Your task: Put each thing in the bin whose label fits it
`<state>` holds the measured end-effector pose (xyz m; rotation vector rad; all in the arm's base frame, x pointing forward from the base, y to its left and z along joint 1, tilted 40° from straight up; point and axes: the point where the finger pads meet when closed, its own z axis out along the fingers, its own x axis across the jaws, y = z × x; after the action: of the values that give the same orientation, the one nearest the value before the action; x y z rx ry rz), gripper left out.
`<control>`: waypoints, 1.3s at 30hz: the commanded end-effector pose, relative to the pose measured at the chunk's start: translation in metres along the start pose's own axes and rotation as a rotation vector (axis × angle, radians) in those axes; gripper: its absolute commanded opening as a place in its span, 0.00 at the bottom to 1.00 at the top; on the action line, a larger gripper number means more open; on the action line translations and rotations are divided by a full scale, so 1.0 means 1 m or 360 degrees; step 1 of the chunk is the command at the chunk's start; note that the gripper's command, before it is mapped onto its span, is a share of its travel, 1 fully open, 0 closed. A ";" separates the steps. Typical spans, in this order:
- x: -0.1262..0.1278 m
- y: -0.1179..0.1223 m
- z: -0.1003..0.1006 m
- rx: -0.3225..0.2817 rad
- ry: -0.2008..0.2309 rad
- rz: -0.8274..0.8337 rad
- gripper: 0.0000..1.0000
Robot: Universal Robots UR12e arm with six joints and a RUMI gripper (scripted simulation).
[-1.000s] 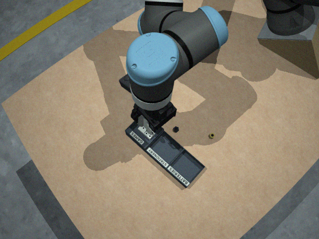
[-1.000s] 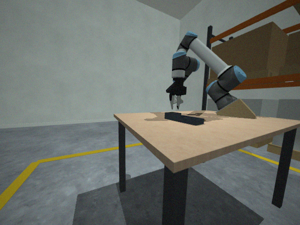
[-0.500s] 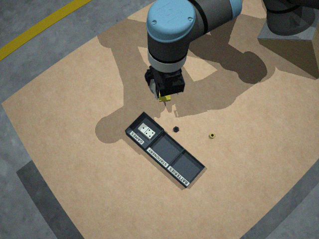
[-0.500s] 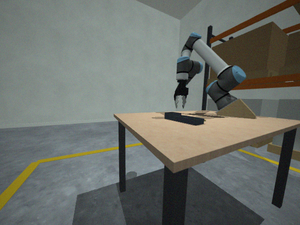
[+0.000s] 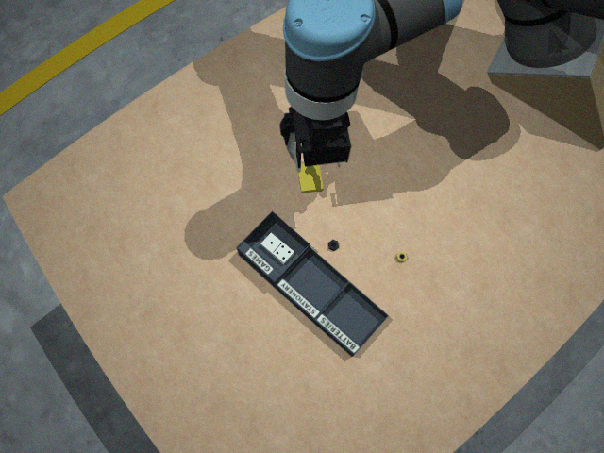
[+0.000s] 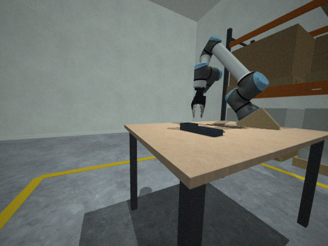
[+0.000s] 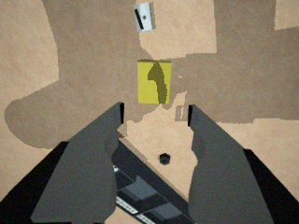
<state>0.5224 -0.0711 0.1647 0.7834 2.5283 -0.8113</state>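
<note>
Domino (image 5: 277, 247) binned under GAMES; my gripper (image 7: 156, 105), jaws apart and empty, hovers near the yellow block (image 7: 154, 82), my likely next pick.

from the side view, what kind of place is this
Probably a warehouse or industrial work cell: a pallet rack with orange beams holds large cardboard boxes, yellow safety lines mark the concrete floor, and a robot arm is mounted on a work table.

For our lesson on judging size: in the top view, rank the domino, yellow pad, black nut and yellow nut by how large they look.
1. Domino
2. Yellow pad, partly hidden under the tool, so unsure against the domino
3. Black nut
4. Yellow nut, nearly alike
</note>
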 end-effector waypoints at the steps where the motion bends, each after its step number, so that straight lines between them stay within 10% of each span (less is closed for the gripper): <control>1: -0.002 0.004 0.000 -0.0001 -0.0001 0.0002 0.33; 19: -0.004 0.007 0.000 -0.0001 -0.0001 0.0002 0.33; 39: -0.004 0.007 0.058 -0.0001 -0.0001 0.0002 0.33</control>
<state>0.5383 -0.1001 0.1237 0.7860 2.5288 -0.8119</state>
